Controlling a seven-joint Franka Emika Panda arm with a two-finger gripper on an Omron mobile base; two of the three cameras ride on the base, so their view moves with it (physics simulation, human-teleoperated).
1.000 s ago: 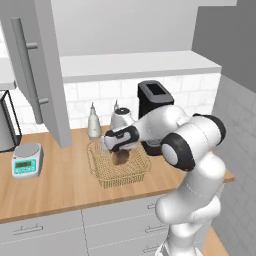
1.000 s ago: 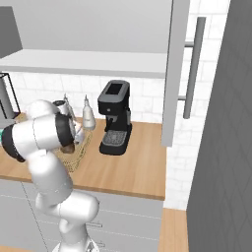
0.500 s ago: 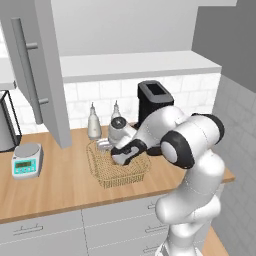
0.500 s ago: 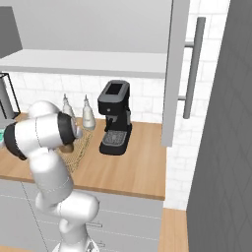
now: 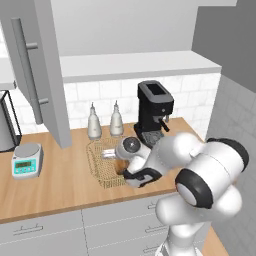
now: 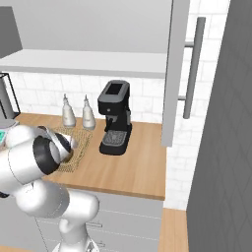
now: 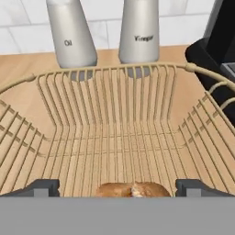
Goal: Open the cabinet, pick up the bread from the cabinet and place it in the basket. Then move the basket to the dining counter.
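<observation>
The gripper hangs low inside the basket, jaws spread wide and holding nothing; the bread lies on the basket floor between the fingertips. Closing now risks re-gripping the loaf, or snagging the mesh and dragging the basket.
</observation>
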